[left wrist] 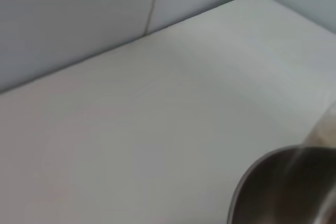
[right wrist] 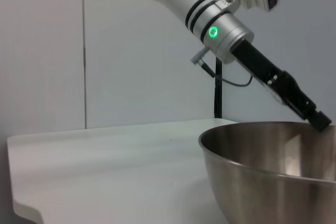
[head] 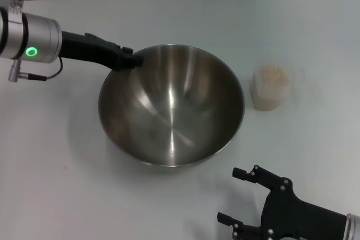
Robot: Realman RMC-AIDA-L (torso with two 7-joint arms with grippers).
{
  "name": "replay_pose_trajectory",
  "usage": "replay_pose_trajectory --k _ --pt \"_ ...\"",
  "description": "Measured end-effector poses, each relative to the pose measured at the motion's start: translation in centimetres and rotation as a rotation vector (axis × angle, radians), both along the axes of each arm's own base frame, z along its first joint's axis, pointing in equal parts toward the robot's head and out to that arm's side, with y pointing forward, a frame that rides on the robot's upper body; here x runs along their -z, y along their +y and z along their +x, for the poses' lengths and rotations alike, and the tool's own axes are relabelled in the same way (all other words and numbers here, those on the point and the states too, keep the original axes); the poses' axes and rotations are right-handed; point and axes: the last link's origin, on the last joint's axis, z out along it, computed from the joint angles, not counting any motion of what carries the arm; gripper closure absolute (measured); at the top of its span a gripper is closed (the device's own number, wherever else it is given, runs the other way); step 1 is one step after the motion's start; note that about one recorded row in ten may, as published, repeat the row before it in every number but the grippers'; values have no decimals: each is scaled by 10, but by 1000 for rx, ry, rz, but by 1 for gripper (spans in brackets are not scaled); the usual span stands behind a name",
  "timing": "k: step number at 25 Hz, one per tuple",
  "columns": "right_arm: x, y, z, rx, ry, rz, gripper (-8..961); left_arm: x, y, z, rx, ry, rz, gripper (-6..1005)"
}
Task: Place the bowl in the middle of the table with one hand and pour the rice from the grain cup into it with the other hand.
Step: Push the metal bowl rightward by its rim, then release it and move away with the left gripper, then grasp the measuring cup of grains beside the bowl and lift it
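Left pincer (head: 130,60) opening at bowl (head: 174,105) rim at table (head: 50,184) centre
Right pincer (head: 239,195) open, empty, near front edge; grain cup (head: 270,87) of rice (head: 270,73) beside bowl

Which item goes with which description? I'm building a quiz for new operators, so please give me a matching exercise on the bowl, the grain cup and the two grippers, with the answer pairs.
Things:
1. bowl
2. grain cup
3. left gripper
4. right gripper

Descriptions:
A. standing upright, filled with rice, on the robot's right of the bowl
B. open, near the table's front edge, touching nothing
C. shiny metal, empty inside
D. at the bowl's rim on the far left side

Pairs: 1-C, 2-A, 3-D, 4-B
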Motion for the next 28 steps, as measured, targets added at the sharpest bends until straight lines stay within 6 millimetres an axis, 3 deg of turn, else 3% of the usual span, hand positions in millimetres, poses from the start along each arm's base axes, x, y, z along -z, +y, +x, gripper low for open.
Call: replay_pose_trajectory --k 7,8,11,14,17,21,22,28 --pt "1 0 1 7 -7 -2 131 -40 -4 16 151 -29 72 601" --pt "1 0 1 7 -7 -2 131 -64 -14 18 256 -71 132 567" --pt "1 0 2 15 -4 3 131 -85 -36 14 392 -139 199 411" --pt "0 -1 3 29 0 14 131 -101 -69 -6 544 -207 303 310" --pt "-3 0 4 49 10 35 131 -103 -101 -36 624 -221 399 236" --pt "-11 2 10 114 29 110 132 -81 -148 -87 646 -290 452 162" --pt "-14 4 13 143 35 146 132 -81 -148 -87 646 -290 452 162" --pt "-29 17 30 333 31 409 132 -54 -188 -135 543 -320 451 161"
